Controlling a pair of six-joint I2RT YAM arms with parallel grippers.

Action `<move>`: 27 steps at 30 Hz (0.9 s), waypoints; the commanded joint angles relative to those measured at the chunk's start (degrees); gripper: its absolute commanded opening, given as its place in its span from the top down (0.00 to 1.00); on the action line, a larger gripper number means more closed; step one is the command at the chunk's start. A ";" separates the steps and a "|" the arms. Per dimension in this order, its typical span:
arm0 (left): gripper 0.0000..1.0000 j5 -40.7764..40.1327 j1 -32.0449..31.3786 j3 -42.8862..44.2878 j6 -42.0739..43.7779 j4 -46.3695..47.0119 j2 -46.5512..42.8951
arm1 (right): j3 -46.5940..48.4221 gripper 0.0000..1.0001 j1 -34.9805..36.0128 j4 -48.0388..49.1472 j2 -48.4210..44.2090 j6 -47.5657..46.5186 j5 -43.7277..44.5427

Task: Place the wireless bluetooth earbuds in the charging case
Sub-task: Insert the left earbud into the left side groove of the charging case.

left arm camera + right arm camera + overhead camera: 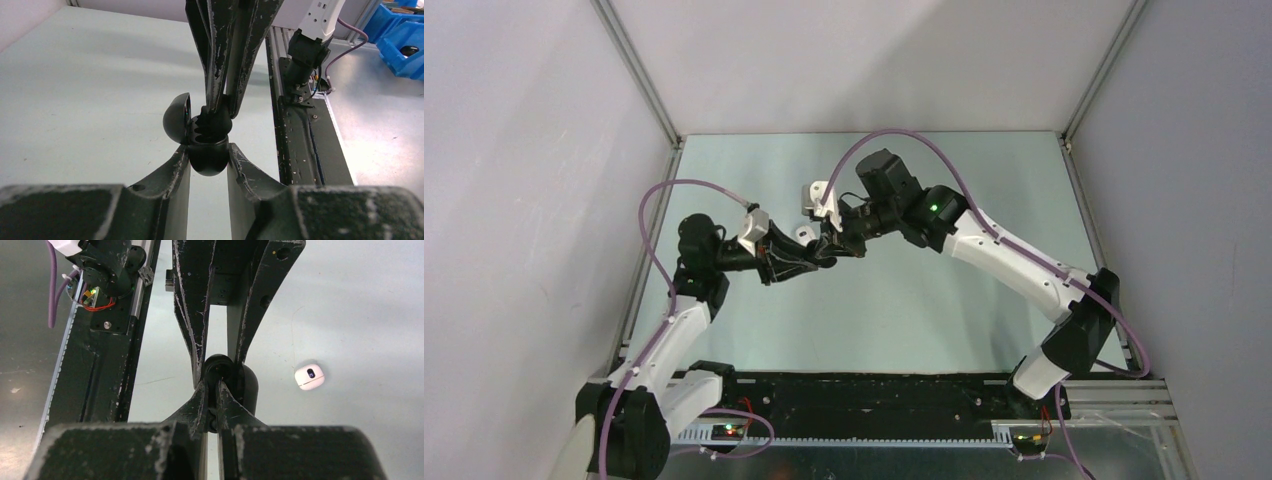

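Earbud point(216, 120) in right gripper point(221, 107); case point(208, 162) in left gripper point(208, 149)

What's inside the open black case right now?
The right gripper dips into the black case, pinching a small black item. It covers the interior, so any seated earbud is hidden.

A: Entry one: black case point(207, 155), glossy, lid black too. And the left gripper point(209, 162) on it?
B: Black, scuffed white. Above the case, a black earbud point(216, 119).
A: Around the case?
B: A white case point(309, 377) with a dark spot; pale green table point(75, 75); purple cable point(350, 40); blue bins point(400, 35).
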 commanded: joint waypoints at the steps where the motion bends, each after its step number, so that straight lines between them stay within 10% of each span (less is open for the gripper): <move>1: 1.00 1.92 -0.65 2.84 -0.68 2.53 -1.28 | -1.15 0.96 0.28 5.00 -2.50 1.62 -0.63; 17: 1.00 1.58 -0.65 2.63 -0.38 2.40 -1.76 | -4.27 0.97 0.19 8.00 -3.07 6.04 2.20; 27: 1.00 0.49 -0.51 2.32 -0.84 2.45 -1.67 | -3.82 0.74 0.27 8.12 -3.95 7.66 1.32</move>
